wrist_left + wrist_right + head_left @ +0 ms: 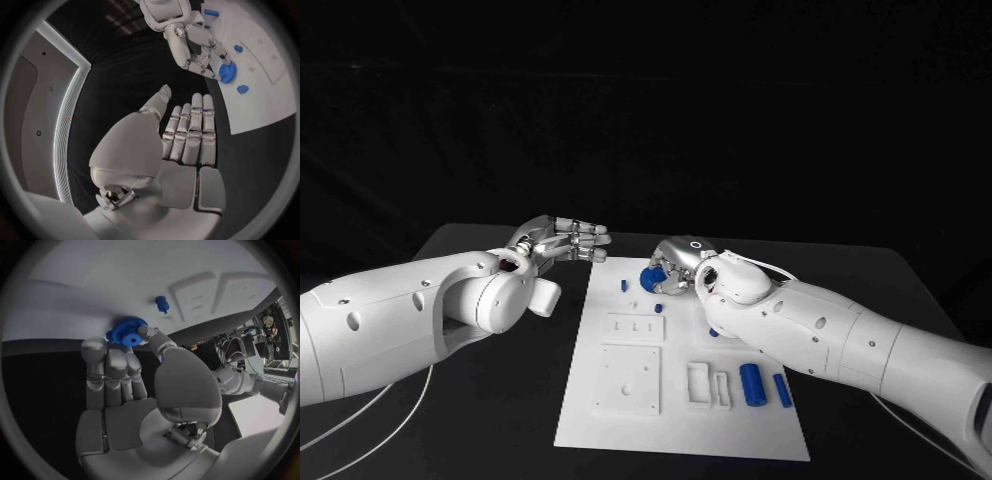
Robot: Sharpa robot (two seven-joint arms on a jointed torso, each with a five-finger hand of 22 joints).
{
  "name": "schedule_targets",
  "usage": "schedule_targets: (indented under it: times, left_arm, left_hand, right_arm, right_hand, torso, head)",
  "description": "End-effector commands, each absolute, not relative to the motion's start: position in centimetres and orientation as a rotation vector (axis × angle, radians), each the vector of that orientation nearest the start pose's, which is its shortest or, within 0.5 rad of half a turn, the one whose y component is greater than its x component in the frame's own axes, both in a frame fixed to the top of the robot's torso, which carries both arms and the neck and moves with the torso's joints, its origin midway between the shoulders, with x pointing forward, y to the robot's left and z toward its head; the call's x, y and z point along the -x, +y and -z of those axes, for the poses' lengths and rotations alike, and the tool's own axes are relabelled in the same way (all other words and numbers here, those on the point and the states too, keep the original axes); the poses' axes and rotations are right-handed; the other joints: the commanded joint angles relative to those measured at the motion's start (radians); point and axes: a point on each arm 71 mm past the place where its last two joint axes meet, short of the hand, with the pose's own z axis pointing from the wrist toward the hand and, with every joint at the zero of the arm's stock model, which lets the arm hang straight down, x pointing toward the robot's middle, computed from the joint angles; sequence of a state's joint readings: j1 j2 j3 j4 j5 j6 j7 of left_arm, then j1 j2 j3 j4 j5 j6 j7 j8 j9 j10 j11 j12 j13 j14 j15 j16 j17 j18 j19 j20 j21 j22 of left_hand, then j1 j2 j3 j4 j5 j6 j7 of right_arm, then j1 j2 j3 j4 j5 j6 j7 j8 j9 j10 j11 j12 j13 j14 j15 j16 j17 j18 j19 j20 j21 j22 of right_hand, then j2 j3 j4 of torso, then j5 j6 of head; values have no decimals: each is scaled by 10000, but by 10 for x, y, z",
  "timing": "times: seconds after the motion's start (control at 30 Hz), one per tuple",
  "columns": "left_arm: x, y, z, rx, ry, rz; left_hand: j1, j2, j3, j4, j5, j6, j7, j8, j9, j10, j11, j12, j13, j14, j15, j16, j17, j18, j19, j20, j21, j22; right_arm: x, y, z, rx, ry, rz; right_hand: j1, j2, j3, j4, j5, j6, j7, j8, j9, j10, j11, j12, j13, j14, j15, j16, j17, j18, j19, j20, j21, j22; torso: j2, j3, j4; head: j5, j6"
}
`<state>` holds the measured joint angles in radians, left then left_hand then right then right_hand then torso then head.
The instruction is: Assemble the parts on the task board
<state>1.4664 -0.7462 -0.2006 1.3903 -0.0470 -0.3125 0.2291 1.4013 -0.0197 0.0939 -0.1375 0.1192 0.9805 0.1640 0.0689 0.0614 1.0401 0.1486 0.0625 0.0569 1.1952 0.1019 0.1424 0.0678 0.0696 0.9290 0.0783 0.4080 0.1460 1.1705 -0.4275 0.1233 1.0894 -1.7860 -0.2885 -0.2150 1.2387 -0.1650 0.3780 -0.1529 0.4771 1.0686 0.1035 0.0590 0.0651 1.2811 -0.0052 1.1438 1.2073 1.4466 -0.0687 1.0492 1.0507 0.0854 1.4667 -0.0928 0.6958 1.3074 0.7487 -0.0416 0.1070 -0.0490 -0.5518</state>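
The white task board (678, 420) lies in the middle of the black table. My right hand (678, 268) hovers over the board's far end and pinches a blue gear (651, 279) between thumb and fingers; the same gear (128, 332) (226, 73) is at the fingertips, just above the board. A small blue peg (162, 304) (623, 286) stands in the board close by. Two blue cylinders (753, 383) lie on the board's near right part. My left hand (567, 240) floats off the board's far left corner, fingers straight and together, holding nothing.
Raised white blocks (630, 378) and a slotted holder (705, 385) sit on the board's near half. Another small blue piece (242, 89) rests on the board near the gear. A thin cable (387, 408) trails over the table at the left.
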Motion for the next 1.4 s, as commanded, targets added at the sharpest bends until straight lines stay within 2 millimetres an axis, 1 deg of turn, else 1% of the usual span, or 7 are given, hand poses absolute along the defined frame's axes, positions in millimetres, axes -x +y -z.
schedule_targets:
  times: [0.03,0.2,0.4,0.5,0.67,0.9,1.4]
  left_arm:
    - [-537,200,116,9367,15334,13901]
    - [-537,200,116,9370,15352,13904]
    - [-537,200,116,9376,15363,13901]
    - [-537,200,116,9376,15373,13906]
    - [-537,200,116,9380,15385,13906]
    - [-537,200,116,9386,15413,13909]
    - [-537,202,116,9410,15388,13874]
  left_hand:
    - [45,-1,6,35,40,-71,-9,-28,16,-77,13,-18,13,-49,-2,37,7,-14,3,53,16,-16]
    - [0,-8,-14,72,26,-100,-2,-36,14,-104,21,-22,12,-50,5,39,8,-17,-3,62,24,-45]
    - [-30,-5,-23,96,24,-114,4,-38,13,-116,24,-22,12,-53,7,38,8,-18,-5,66,19,-49]
    - [-26,-8,-23,102,23,-119,5,-37,13,-120,25,-22,12,-54,8,39,8,-17,-2,67,14,-56]
    - [-19,-37,-25,165,23,-168,6,-31,14,-148,30,-18,14,-63,14,46,9,-12,28,75,-29,-107]
    - [-57,-48,-31,231,39,-344,23,-48,4,-188,42,-19,14,-66,21,51,10,-12,46,83,-55,-135]
    - [-41,-63,-20,262,40,-393,28,-44,4,-206,46,-18,14,-73,24,53,10,-10,58,87,-82,-163]
  right_arm:
    - [-565,-113,173,2644,15288,-4178]
    - [-567,-113,175,2507,15433,-4229]
    - [-567,-114,177,2427,15576,-4234]
    - [-568,-115,178,2390,15645,-4234]
    - [-567,-118,178,2370,15662,-4237]
    - [-565,-123,176,2366,15504,-4351]
    - [-556,-134,171,2000,14471,-5018]
  right_hand:
    - [-65,-64,-129,96,-152,-333,53,25,-30,-119,26,-106,-69,-14,-34,-71,-26,107,509,-15,-56,406]
    - [-581,165,-1050,1179,-1345,-1199,-22,12,-50,-180,-43,-186,-175,-11,-69,-123,-63,112,515,-23,-164,353]
    - [-536,69,-2063,3155,-1819,-1512,-16,-2,-60,-241,-5,-212,-265,-6,-51,-151,-47,108,511,-16,-220,291]
    - [-636,62,-2148,3523,-1858,-1443,1,3,-56,-252,18,-210,-280,-1,-37,-143,-35,123,514,-9,-218,286]
    - [-587,105,-2071,3575,-1828,-1224,17,8,-50,-264,52,-208,-287,-5,-13,-147,-39,137,511,13,-220,284]
    - [-616,142,-1312,3095,-1710,-631,25,31,-29,-278,77,-192,-316,-9,5,-156,-56,148,510,34,-259,271]
    - [-424,13,-1270,2715,-1696,-522,27,29,-28,-278,75,-202,-348,-12,2,-187,-89,166,510,30,-296,249]
  torso:
    - [-1,-5,-3]
    - [-1,-2,5]
    - [-5,-6,6]
    - [0,-7,4]
    - [-4,4,-5]
    - [-8,4,9]
    - [-10,8,-11]
  head:
    - [13,-2]
    - [7,-12]
    - [10,-24]
    - [-1,-33]
    - [42,-36]
    - [42,-83]
    - [48,-67]
